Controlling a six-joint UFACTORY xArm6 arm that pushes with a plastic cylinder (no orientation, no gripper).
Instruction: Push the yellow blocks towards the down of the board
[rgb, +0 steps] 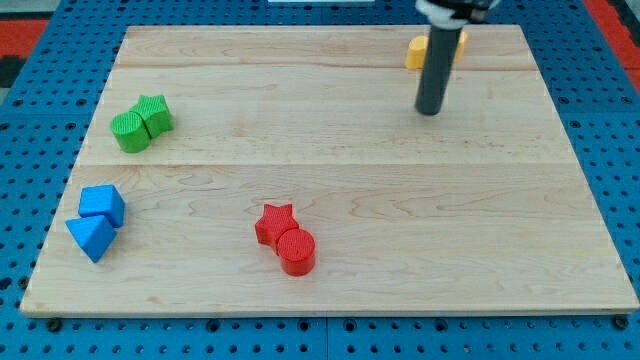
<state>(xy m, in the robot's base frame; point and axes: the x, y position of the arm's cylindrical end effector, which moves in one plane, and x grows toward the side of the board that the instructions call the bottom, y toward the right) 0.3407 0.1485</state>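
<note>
The yellow blocks (417, 52) sit near the view's top edge of the board, right of centre, largely hidden behind the dark rod; their shapes cannot be made out. My tip (429, 111) rests on the board just below the yellow blocks, toward the view's bottom, a short gap from them.
Two green blocks (140, 123) touch each other at the view's left. A blue cube (102, 204) and a blue triangle (91, 237) sit at the lower left. A red star (274, 222) touches a red cylinder (296, 251) at bottom centre. The wooden board (500, 200) lies on blue pegboard.
</note>
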